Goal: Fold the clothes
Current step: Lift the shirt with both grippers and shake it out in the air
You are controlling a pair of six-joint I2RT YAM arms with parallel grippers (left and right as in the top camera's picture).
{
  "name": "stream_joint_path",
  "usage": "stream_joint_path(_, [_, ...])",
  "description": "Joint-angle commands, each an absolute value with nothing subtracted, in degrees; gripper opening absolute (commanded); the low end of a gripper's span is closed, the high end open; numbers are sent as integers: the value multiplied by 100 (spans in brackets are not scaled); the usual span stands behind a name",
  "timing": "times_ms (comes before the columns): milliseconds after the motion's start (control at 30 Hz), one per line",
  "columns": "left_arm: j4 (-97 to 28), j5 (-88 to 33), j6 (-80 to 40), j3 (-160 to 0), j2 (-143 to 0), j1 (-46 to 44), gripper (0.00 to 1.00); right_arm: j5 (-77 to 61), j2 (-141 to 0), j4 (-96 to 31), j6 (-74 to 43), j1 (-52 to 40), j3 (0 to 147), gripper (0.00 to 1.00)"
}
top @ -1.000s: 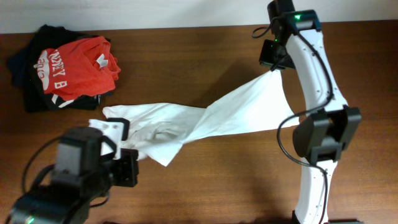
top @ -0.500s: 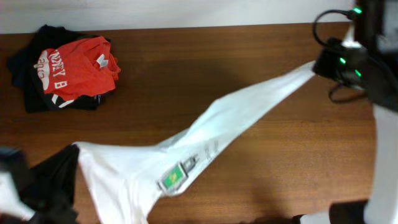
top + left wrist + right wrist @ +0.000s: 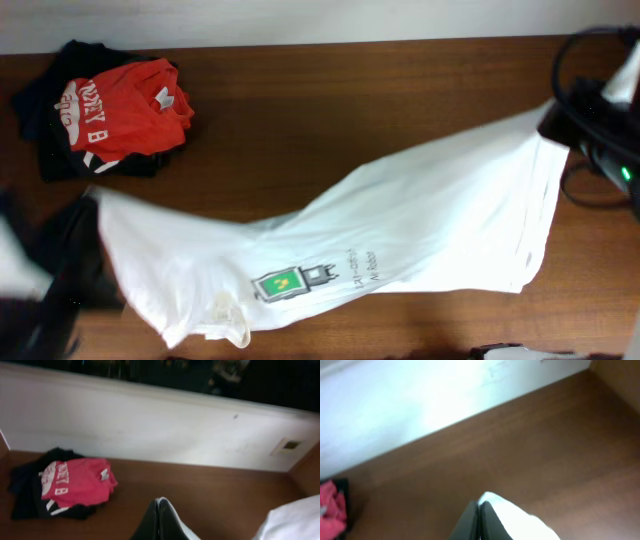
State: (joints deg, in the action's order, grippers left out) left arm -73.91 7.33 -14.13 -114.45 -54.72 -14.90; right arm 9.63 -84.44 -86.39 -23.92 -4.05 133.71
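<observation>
Clothes point(image 3: 400, 230) stretched between your left gripper point(image 3: 158, 515) and right gripper point(image 3: 479, 516), both clamped on fabric. Pull wider, thin edge may slip free.

right end effector point(image 3: 478, 508) | clamped on white garment point(image 3: 520, 521) (only an edge visible)

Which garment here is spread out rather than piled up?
The white garment with the small green print, stretched above the table; the red T-shirt and the dark clothes under it lie bunched in the corner.
</observation>
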Motion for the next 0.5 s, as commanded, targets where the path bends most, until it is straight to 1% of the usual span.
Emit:
stream_joint_path(0, [-6661, 906, -1186, -10868, -6504, -1496, 0, 1059, -8938, -8088, -2307, -395, 13417, 4])
stream_joint_path(67, [-6073, 847, -1240, -10897, -7107, -1485, 0, 735, -9196, -7660, -1970, -384, 13417, 4])
stream_joint_path(133, [-5546, 775, -1258, -11043, -7555, -1485, 0, 456, -9308, -7345, -1970, -274, 13419, 4])
stream_joint_path(200, [-5225, 819, -1024, -11756, -8101, -1476, 0, 16, -9295, -7192, -1911, 40, 13590, 4])
stream_joint_path(267, [-5225, 950, -666, -12860, -8468, -1337, 0, -582, -9295, -7240, -1865, 652, 14167, 4])
stream_joint_path(367, [-5249, 928, -635, -13931, -8641, -1100, 0, -1636, -9295, -7271, -1865, 1568, 14772, 4])
stream_joint_path(467, [-5269, 814, -635, -14429, -8652, -961, 0, -2263, -9295, -7393, -1863, 2294, 14988, 4])
